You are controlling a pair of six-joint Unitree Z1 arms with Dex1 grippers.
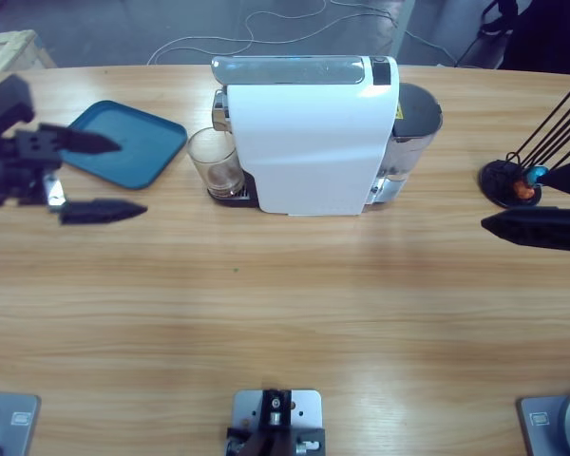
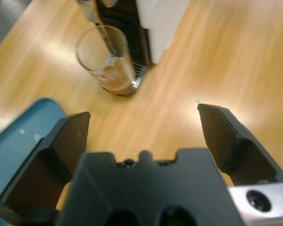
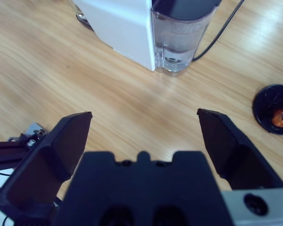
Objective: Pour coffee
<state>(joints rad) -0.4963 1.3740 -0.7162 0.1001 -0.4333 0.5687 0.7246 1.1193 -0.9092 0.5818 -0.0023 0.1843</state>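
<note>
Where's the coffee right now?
In the high view the coffee lies shallow in a clear glass at the white coffee machine's left end, right of the blue tray.

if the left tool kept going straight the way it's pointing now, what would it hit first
Most likely the clear glass with a shallow layer of coffee, standing at the white coffee machine. The left tool is open and aimed roughly at it, with bare table between. Depth is unclear, so it might meet the tabletop first.
</note>
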